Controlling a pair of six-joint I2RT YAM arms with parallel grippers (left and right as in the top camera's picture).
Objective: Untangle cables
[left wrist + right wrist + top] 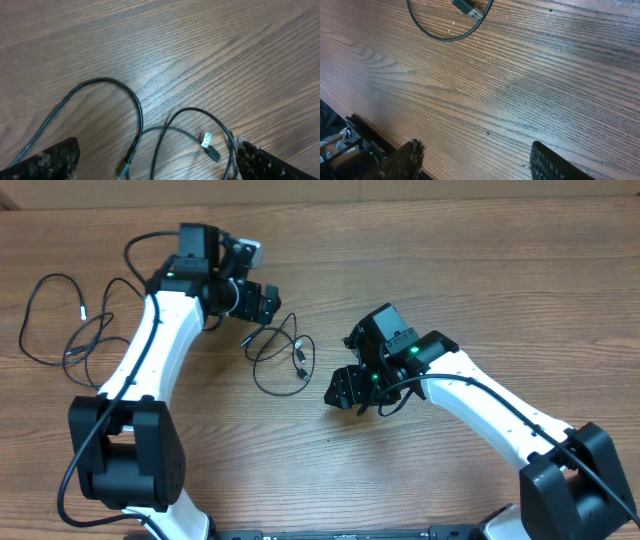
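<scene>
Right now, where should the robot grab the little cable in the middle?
On the middle cable, take the bare bottom curve, away from the plug. Probably come straight down: it lies flat on the table, one strand alone, nothing crossing.

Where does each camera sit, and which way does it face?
Overhead: above the table, facing straight down; both arms, left gripper, right gripper and the cables show.
Left wrist: on the left arm, looking down at the cables; its fingers show at the bottom corners.
Right wrist: on the right arm, looking down at the table; its fingers below, a plug at top.
Shared: all see the cables.
</scene>
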